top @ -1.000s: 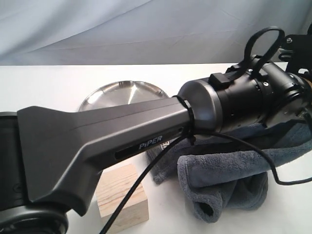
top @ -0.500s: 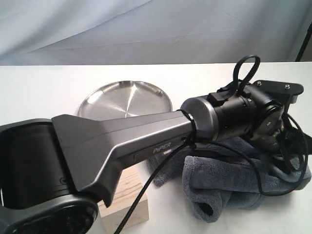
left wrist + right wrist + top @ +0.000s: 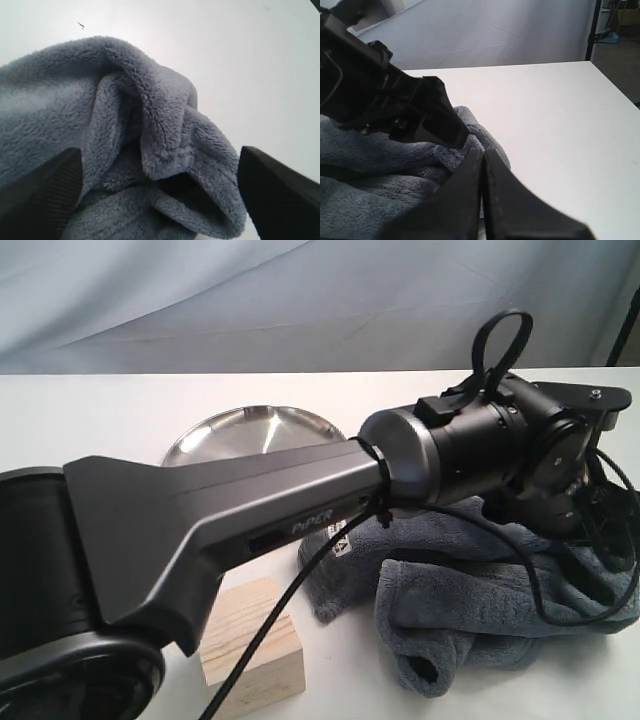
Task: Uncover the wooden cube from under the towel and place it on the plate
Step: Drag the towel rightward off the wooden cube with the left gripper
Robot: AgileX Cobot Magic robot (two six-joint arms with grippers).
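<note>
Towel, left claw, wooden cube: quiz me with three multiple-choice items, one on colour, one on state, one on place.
1. What colour is the towel? A red; B blue-grey; C yellow.
2. How is the left claw? A wide open; B shut on the towel; C shut, empty.
3. Where is the wooden cube? A in the left claw; B bare on the table; C under the towel.
Answers: 1 B, the fleece shows blue-grey in every view. 2 A, its fingers stand far apart above the towel. 3 B, it stands uncovered beside the towel.
</note>
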